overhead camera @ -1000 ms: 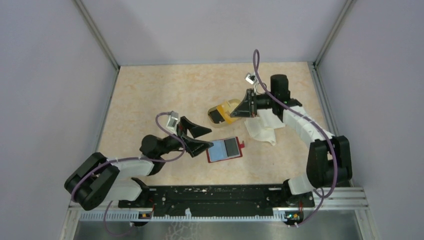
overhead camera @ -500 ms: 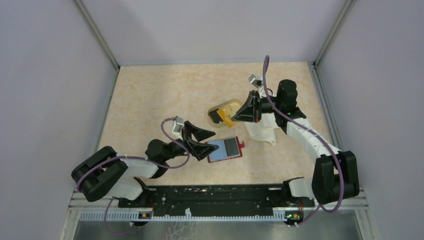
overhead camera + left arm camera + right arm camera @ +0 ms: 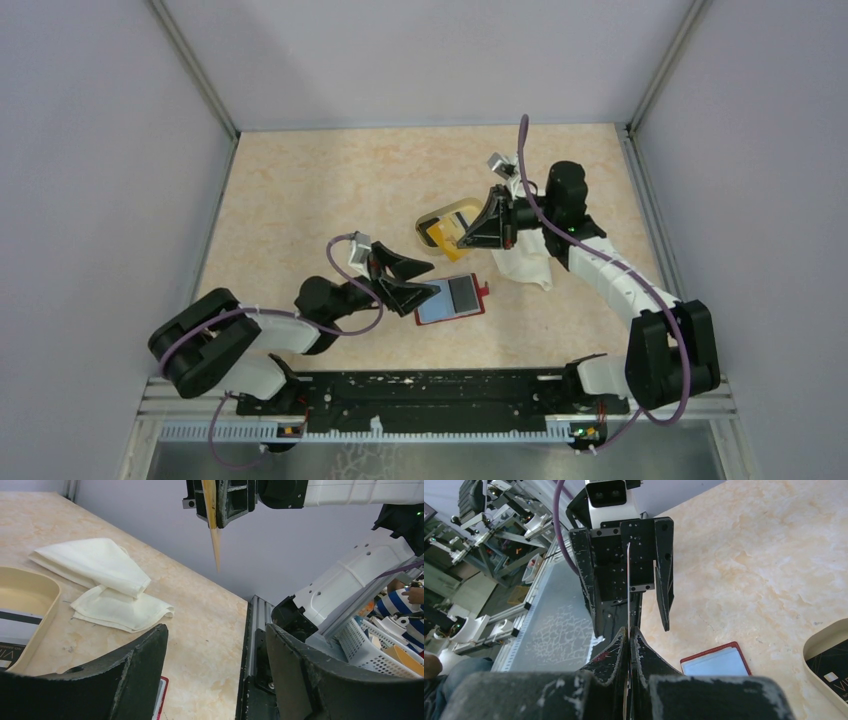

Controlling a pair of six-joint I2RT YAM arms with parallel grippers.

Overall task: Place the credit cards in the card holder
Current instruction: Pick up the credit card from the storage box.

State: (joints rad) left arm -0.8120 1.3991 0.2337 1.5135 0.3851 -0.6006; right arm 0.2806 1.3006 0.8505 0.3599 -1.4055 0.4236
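Observation:
The red card holder (image 3: 452, 298) lies open on the table with a light blue card (image 3: 435, 303) on its left half. My left gripper (image 3: 434, 277) hovers at the holder's left edge, open and empty (image 3: 216, 630). A corner of the holder (image 3: 162, 696) shows by its left finger. My right gripper (image 3: 463, 238) is shut on a yellow credit card (image 3: 440, 236) above the tan tray (image 3: 447, 208). That card is seen edge-on (image 3: 628, 580) between the right gripper's shut fingers (image 3: 629, 629). A black card (image 3: 835, 666) lies in the tray.
A folded white cloth (image 3: 525, 262) lies right of the tray, under the right arm, and also appears in the left wrist view (image 3: 102, 580). The black base rail (image 3: 440, 392) runs along the near edge. Grey walls close in the table on three sides.
My left gripper has moved right up to the card holder's edge and its jaws have narrowed a little. My right gripper has shifted over the tray with the yellow card still in it.

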